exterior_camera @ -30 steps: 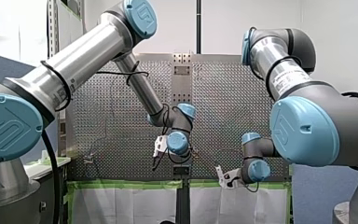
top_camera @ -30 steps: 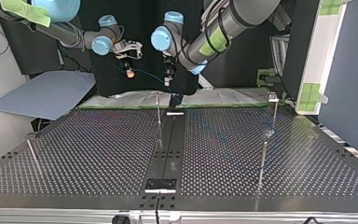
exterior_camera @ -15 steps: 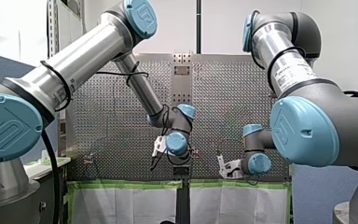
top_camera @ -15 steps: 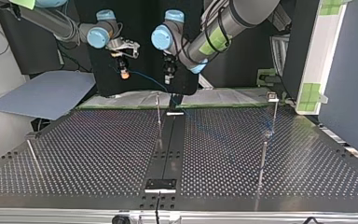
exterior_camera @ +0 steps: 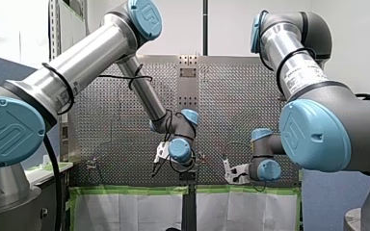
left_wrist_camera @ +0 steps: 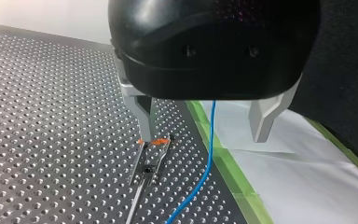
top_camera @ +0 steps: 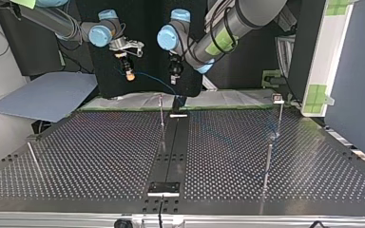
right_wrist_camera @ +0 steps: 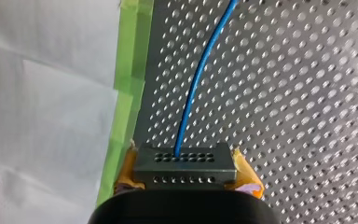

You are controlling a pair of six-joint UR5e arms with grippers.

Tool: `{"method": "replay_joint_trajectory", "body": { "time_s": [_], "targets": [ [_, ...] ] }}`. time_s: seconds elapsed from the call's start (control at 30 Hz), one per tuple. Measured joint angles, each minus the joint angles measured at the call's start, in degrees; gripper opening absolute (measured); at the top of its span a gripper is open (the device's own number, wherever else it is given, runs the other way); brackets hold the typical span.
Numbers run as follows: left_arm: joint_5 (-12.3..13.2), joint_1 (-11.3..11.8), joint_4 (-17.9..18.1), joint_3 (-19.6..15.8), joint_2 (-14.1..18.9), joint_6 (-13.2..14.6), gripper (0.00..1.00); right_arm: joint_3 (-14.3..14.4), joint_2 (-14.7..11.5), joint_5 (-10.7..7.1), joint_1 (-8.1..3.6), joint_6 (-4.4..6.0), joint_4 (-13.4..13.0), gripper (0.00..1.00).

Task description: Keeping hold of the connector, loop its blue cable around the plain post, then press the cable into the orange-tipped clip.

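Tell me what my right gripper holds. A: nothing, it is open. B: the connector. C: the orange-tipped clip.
B: in the right wrist view the connector sits clamped between the yellow pads of my right gripper, with the blue cable running out of it.

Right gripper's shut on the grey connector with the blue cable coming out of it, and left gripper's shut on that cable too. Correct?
One error: my black left gripper is open, not shut on the cable. The left wrist view shows its metal fingers apart, with the thin blue cable hanging in the gap. The rest stands: my right gripper is shut on the dark grey perforated connector.
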Motion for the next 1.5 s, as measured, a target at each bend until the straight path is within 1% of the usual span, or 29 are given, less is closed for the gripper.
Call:
{"method": "replay_joint_trajectory", "body": {
  "time_s": [0.1,0.23,0.3,0.43,0.57,0.7,0.8,0.93,1.07,1.23,1.5],
  "targets": [
    [0.3,0.2,-0.3,0.0,0.0,0.4,1.0,0.0,0.0,-1.65,0.01,-0.52,-0.6,0.0],
    [1.7,0.4,-0.3,0.0,0.0,0.4,1.0,0.0,0.0,-3.87,0.03,-0.93,-1.2,0.0],
    [2.6,0.6,-0.2,0.0,-0.1,0.0,1.0,0.0,0.0,-4.95,0.02,-1.05,-1.6,0.0],
    [4.7,1.3,-0.1,0.0,-0.4,-1.9,1.0,0.0,0.0,-6.96,-0.1,-1.12,-2.2,0.0],
    [5.4,2.0,0.0,0.0,-0.5,-2.8,1.0,0.0,0.0,-9.45,-0.3,-1.14,-3.0,0.0],
    [5.8,2.6,0.1,0.0,-0.5,-3.3,1.0,0.0,0.0,-11.42,-0.35,-1.12,-3.5,0.0],
    [6.5,3.1,0.3,0.0,-0.6,-3.8,1.0,0.0,0.0,-12.24,-0.39,-1.03,-3.8,0.0],
    [7.5,3.7,0.4,0.4,-1.9,-4.3,1.0,0.0,0.0,-13.07,-0.42,-0.95,-4.0,0.0],
    [7.1,4.1,1.4,0.8,-3.4,-5.4,1.0,0.0,0.0,-13.54,-0.43,-0.83,-4.0,0.0],
    [6.8,5.0,2.9,1.8,-3.9,-6.7,1.0,0.0,0.0,-13.91,-0.41,-0.8,-4.1,0.0],
    [6.8,6.2,3.2,2.4,-4.0,-7.1,1.0,0.0,0.0,-13.97,-0.27,-0.77,-4.1,0.0]
  ]
}}
